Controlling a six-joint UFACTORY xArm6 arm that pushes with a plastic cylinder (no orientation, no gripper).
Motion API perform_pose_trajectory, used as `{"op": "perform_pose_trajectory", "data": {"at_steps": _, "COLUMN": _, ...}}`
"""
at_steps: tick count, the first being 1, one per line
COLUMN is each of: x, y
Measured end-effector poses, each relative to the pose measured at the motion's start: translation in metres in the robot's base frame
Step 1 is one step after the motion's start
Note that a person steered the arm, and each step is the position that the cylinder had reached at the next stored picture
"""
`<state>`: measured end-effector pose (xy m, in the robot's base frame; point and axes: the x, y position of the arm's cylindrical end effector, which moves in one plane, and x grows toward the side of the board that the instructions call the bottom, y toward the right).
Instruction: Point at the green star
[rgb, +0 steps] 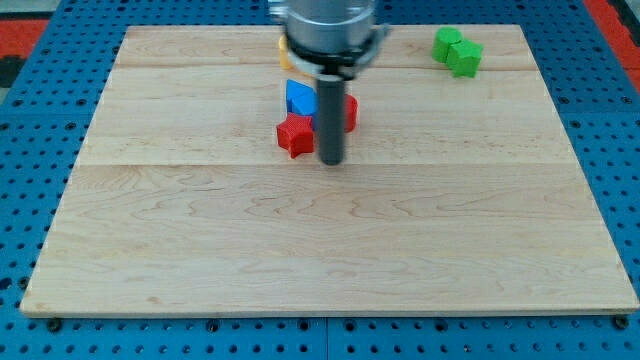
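Observation:
Two green blocks (457, 50) sit touching at the view's top right of the wooden board (320, 240); I cannot tell which one is the star. My tip (331, 161) is at the board's middle, far to the left of and below the green blocks. It stands just right of a red star (295, 134). A blue block (300, 98) lies above the red star. Another red block (349, 112) shows partly behind the rod.
A yellow block (283, 50) is mostly hidden behind the arm's body (325, 30) at the view's top. A blue pegboard (610, 150) surrounds the board.

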<state>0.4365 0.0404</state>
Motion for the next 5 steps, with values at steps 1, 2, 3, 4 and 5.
{"op": "perform_pose_trajectory", "data": {"at_steps": 1, "x": -0.024, "y": 0.066}}
{"op": "perform_pose_trajectory", "data": {"at_steps": 2, "x": -0.052, "y": 0.117}}
{"op": "perform_pose_trajectory", "data": {"at_steps": 3, "x": -0.060, "y": 0.150}}
{"op": "perform_pose_trajectory", "data": {"at_steps": 4, "x": -0.060, "y": 0.176}}
{"op": "perform_pose_trajectory", "data": {"at_steps": 5, "x": -0.060, "y": 0.194}}
